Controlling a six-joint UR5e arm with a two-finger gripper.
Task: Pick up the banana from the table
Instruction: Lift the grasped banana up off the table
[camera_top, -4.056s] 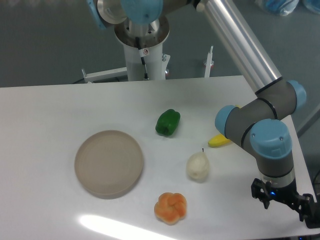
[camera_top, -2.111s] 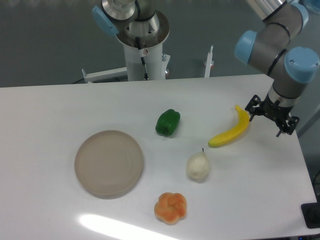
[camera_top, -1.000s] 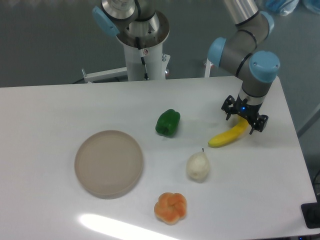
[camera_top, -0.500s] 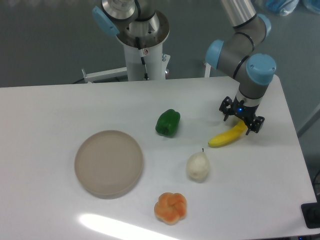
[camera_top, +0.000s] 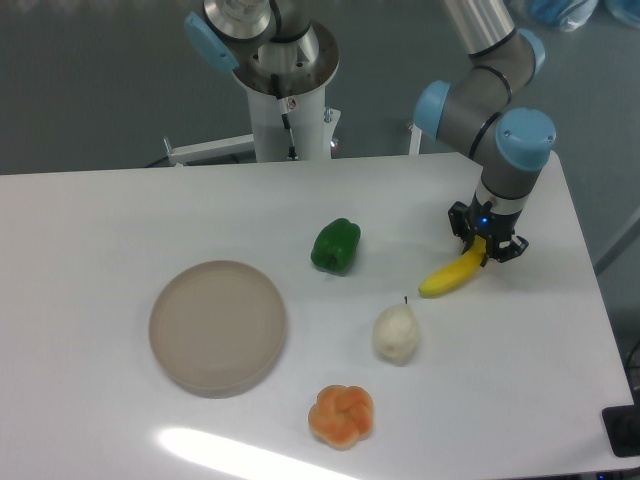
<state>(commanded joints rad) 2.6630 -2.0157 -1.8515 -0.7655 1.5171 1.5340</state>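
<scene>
**Gripper clamped on banana's upper end, right side of table**

Nearest the camera: orange lobed pumpkin-like fruit (camera_top: 341, 416), low centre on the white table (camera_top: 90, 220). Just beyond it and slightly right, a whitish pear (camera_top: 396, 332), dark stem pointing up. Fruit and pear near each other, not touching.

Left of these: round beige plate (camera_top: 218, 326), flat on the table, nothing on it.

Middle distance: green bell pepper (camera_top: 335, 245), near centre of the table, apart from plate and pear.

Right side: banana (camera_top: 452, 276), bright yellow, curved, lying diagonally. Lower left tip points toward the pear, with a gap between them. Upper right end runs up into the gripper (camera_top: 485, 241). Gripper points down over that end with its jaws drawn in against the banana on either side, grasping it. Cannot tell whether the banana's lower end touches the table or is just clear of it.

Above the gripper: grey wrist link with blue caps, the arm rising out of the top of the view.

Farthest: arm's white pedestal base (camera_top: 285, 100), behind the far table edge.
</scene>
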